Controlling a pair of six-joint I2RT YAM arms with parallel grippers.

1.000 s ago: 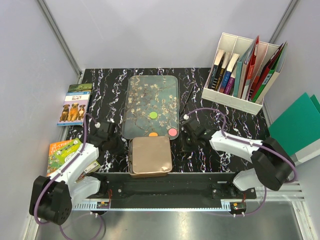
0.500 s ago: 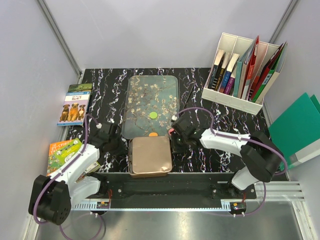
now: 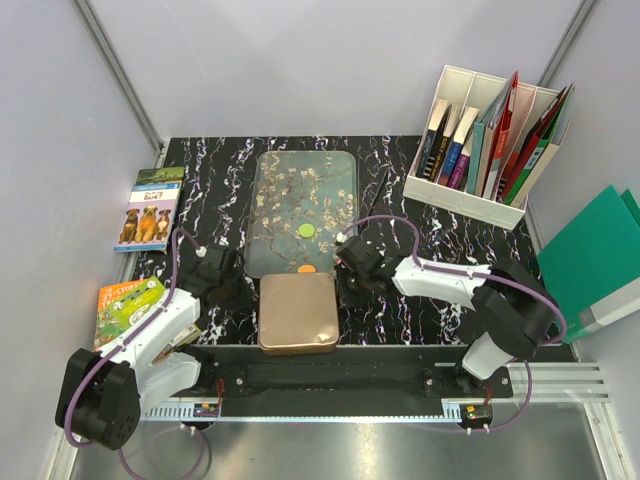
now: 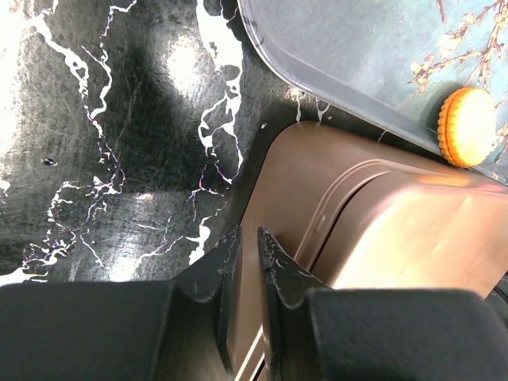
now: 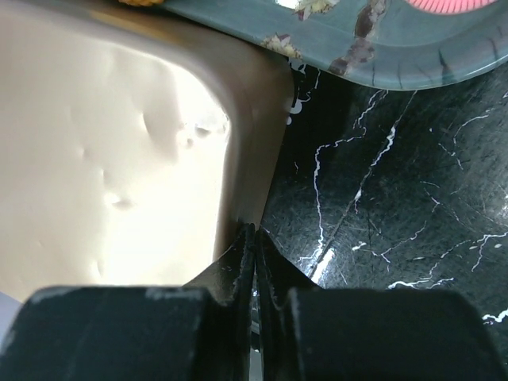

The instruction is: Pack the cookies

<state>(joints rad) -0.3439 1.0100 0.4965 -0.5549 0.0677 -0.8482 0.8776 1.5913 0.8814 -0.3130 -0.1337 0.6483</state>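
A green cookie (image 3: 307, 230) and an orange cookie (image 3: 306, 268) lie on the blossom-patterned tray (image 3: 290, 175). The orange cookie also shows in the left wrist view (image 4: 468, 125). A pink cookie (image 5: 456, 5) lies at the tray's near right corner, hidden under my right arm in the top view. A brown tin (image 3: 298, 312) sits just in front of the tray. My left gripper (image 4: 248, 234) is nearly shut with the tin's left edge (image 4: 317, 182) in its narrow gap. My right gripper (image 5: 254, 230) is shut, its tips against the tin's right corner (image 5: 246, 135).
Several books lie at the table's left edge (image 3: 148, 208) (image 3: 125, 305). A white file holder with books (image 3: 490, 150) stands at the back right. A green folder (image 3: 595, 255) lies at the right. The table's near edge has a black rail (image 3: 330, 378).
My right gripper has moved left from beside the pink cookie to the tin's right corner, covering that cookie. My left gripper has closed in on the tin's left edge. The tin looks squared up.
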